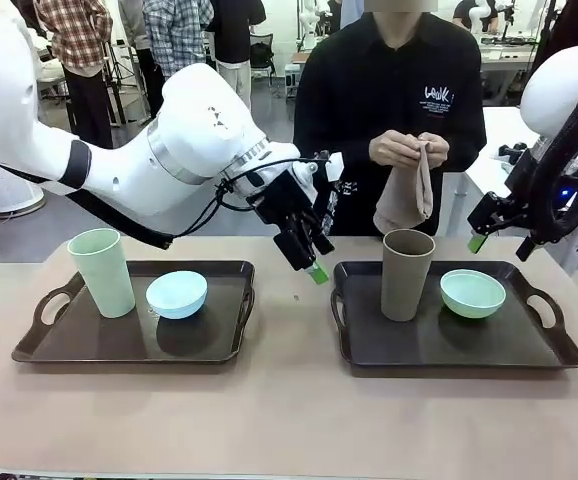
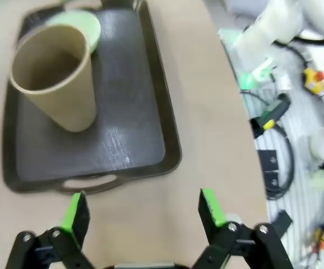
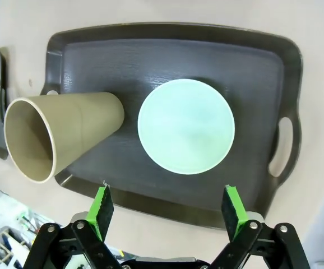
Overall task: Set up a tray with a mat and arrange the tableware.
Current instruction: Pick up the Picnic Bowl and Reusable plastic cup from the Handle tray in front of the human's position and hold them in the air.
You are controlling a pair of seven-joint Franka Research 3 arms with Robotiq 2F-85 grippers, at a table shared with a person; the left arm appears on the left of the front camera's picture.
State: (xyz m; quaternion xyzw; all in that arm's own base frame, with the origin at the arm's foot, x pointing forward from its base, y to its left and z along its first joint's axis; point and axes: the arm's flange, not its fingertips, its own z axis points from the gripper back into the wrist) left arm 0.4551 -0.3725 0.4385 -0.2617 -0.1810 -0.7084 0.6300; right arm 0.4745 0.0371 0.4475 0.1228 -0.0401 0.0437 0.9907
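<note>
Two dark trays lie side by side. The left tray (image 1: pixel 119 345) carries a pale green cup (image 1: pixel 101 272) and a light blue bowl (image 1: pixel 177 293). On the right tray (image 1: pixel 449 345) (image 2: pixel 134 117) (image 3: pixel 251 67) stand a taupe-brown cup (image 1: pixel 407 274) (image 2: pixel 55 78) (image 3: pixel 55 134) and a mint green bowl (image 1: pixel 473 293) (image 2: pixel 81 25) (image 3: pixel 185 126). My left gripper (image 1: pixel 309 262) (image 2: pixel 143 210) hangs open above the table between the trays, holding nothing. My right gripper (image 1: pixel 483 238) (image 3: pixel 167 204) hovers open over the right tray's near side. A person at the far side holds a folded taupe mat (image 1: pixel 404 195) in both hands above the right tray.
A bare strip of tan tabletop (image 1: pixel 294 330) runs between the trays and along the front edge. A side table (image 1: pixel 499 150) stands at the right rear. Cables and small parts (image 2: pixel 279 145) lie on the floor past the table edge in the left wrist view.
</note>
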